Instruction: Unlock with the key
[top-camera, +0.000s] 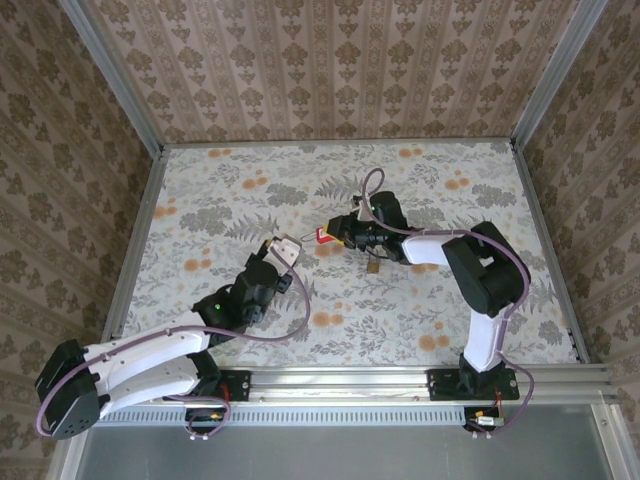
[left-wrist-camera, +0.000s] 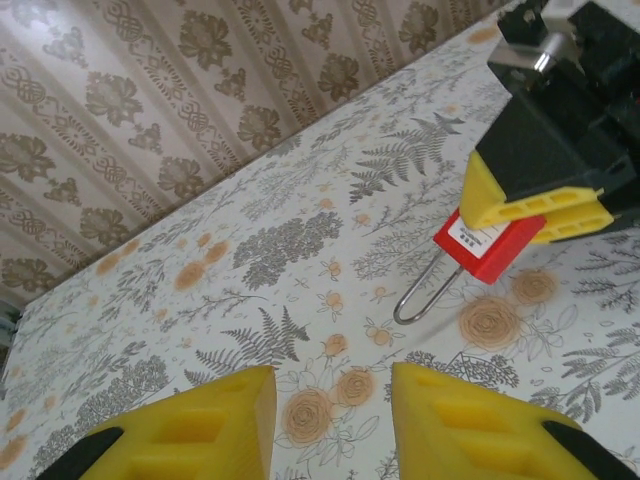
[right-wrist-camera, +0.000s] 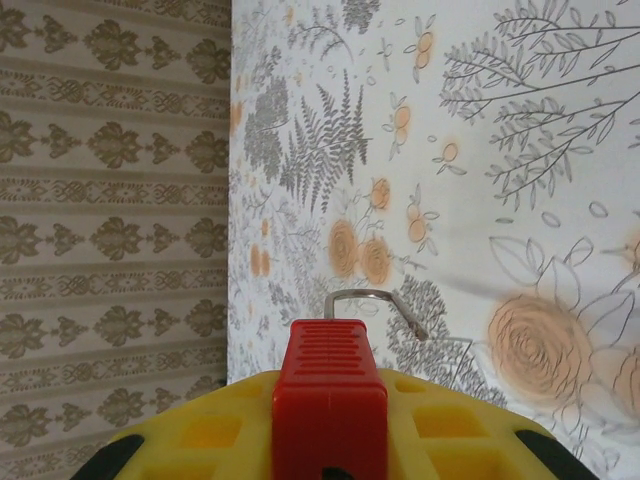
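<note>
While the right gripper (left-wrist-camera: 550, 213) pinches the red padlock (left-wrist-camera: 487, 243) and the left gripper (left-wrist-camera: 330, 420) is spread and empty, the lock is being moved.

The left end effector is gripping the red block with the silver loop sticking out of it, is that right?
Not quite: the right end effector grips the red block, with the silvery loop sticking out of it. The left wrist view shows this from across the table. The left end effector stands open with nothing between its yellow fingers.

The right gripper (right-wrist-camera: 330, 432) hides the lower body of the red padlock (right-wrist-camera: 330, 375).
</note>
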